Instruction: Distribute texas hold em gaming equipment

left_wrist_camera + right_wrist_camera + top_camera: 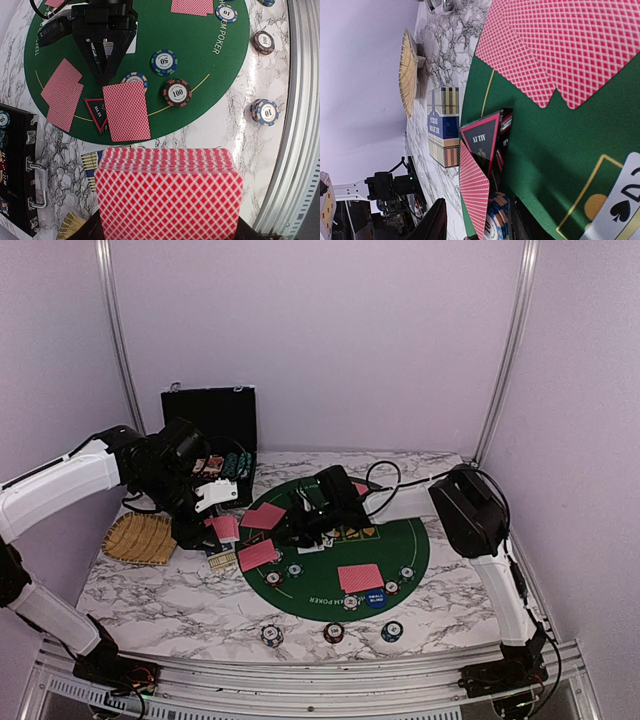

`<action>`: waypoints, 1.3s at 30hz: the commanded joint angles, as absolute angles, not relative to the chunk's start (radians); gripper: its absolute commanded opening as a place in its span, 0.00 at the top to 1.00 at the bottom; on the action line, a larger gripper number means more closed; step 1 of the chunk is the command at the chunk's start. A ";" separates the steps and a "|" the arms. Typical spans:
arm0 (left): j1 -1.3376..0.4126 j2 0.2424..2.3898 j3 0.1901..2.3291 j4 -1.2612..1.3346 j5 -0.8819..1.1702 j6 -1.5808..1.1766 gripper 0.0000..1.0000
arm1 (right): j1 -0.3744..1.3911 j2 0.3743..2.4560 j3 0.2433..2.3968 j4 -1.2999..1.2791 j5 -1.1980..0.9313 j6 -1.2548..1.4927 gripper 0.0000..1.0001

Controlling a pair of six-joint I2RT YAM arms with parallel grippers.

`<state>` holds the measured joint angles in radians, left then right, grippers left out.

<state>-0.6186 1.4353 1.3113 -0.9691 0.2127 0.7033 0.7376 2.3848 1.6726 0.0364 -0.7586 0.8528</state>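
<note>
The left gripper [167,231] held the deck of red-backed cards [167,192] crosswise between its fingers. Straight ahead of them lay dealt cards [127,111] and the dark triangle [97,111], closer to the right gripper [103,78], whose tips sat partly open; whether on anything, I could not tell.

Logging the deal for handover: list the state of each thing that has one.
Chip case: lid open.
Card deck: clamped in left claw, backs showing.
Dealt cards: face down on the green mat.
Spade card: face up.
All-in triangle: label up.
Right claw: partly open; whether moving unclear.
</note>
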 commanded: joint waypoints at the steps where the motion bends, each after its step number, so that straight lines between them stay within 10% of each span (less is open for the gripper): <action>1: -0.612 1.408 1.304 -0.964 0.229 0.709 0.91 | 0.739 2.413 1.725 0.050 -0.779 0.854 0.60; 39: -0.607 1.397 1.298 -0.963 0.229 0.715 0.91 | 0.781 2.474 1.801 0.005 -0.843 0.838 0.91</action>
<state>-0.6140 1.4338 1.3060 -0.9691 0.2127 0.7036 0.7750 2.4546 1.7592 0.0181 -0.8295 0.8459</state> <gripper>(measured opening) 0.643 0.137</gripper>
